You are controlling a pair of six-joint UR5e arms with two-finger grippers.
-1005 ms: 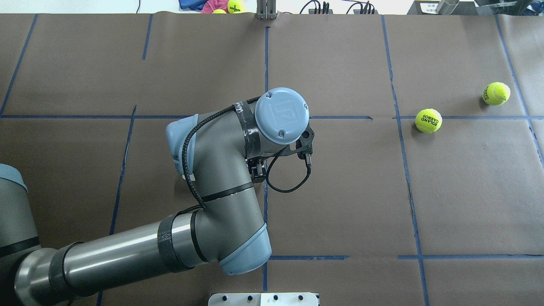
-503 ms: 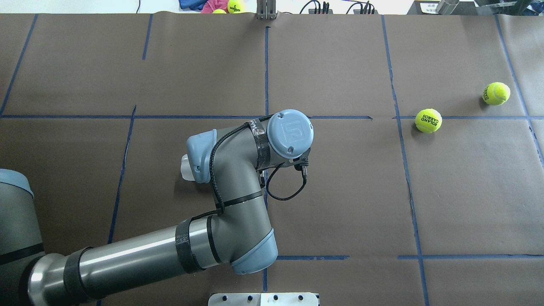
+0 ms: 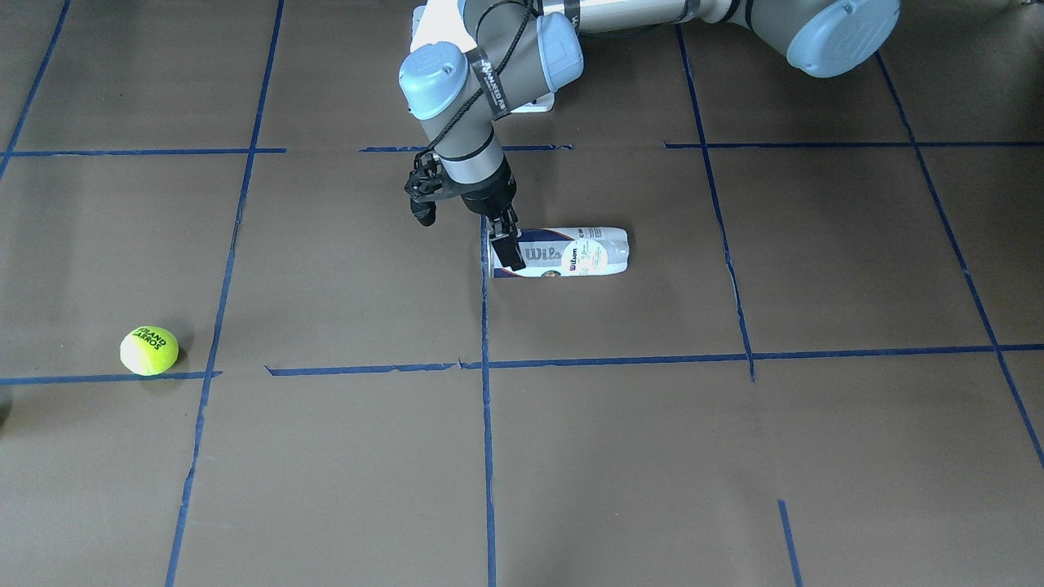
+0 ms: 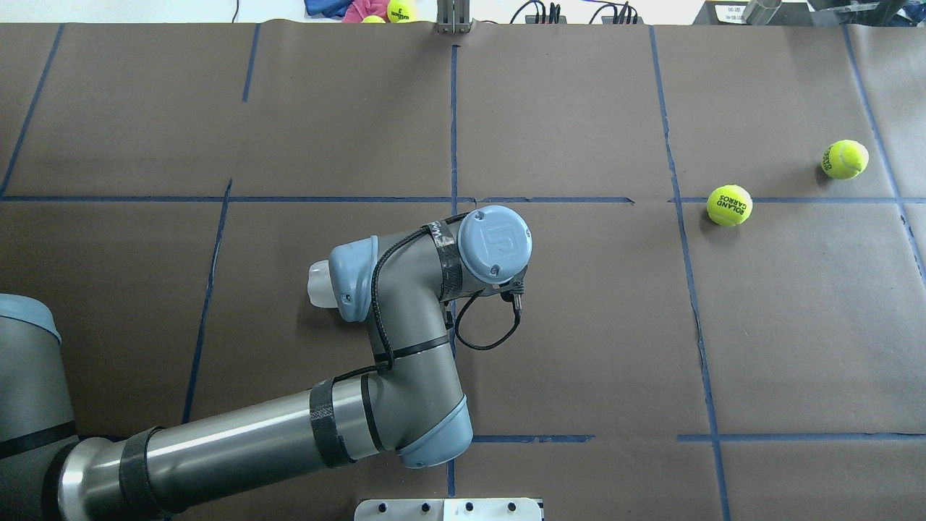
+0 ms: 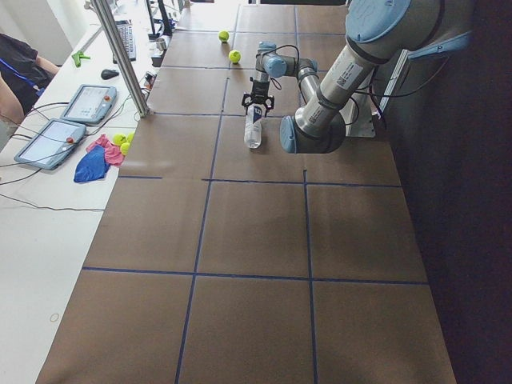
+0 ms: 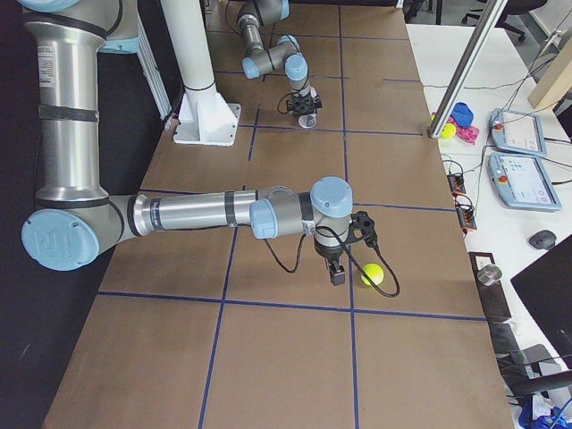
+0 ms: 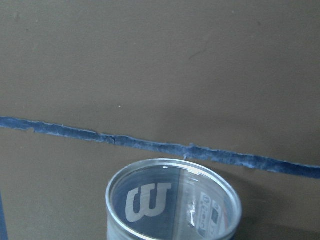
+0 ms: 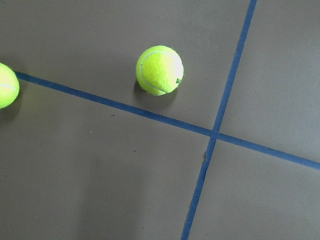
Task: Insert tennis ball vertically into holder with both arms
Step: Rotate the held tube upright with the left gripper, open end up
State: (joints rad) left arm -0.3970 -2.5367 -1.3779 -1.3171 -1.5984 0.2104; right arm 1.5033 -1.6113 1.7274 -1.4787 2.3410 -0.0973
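Note:
The holder point(image 3: 571, 253), a clear Wilson can, lies on its side mid-table, mouth toward the blue line. My left gripper point(image 3: 507, 249) is low over the mouth end and straddles it. One finger point(image 3: 510, 254) shows in front of the can; the other is hidden. In the overhead view my left arm covers all but the can's base end point(image 4: 318, 286). The left wrist view shows its rim point(image 7: 172, 205). The lettered tennis ball point(image 4: 729, 205) lies far right. My right gripper point(image 6: 337, 275) shows only in the exterior right view, next to a ball point(image 6: 374, 274); open or shut, I cannot tell.
A second tennis ball point(image 4: 845, 159) lies further right. The right wrist view shows one ball point(image 8: 160, 70) near a tape crossing and another point(image 8: 6, 85) at the left edge. More balls and cloth point(image 4: 401, 10) lie past the far edge. A white base plate point(image 4: 448, 509) is at the near edge.
My left arm has come down over the can's mouth end. The two balls have not moved.

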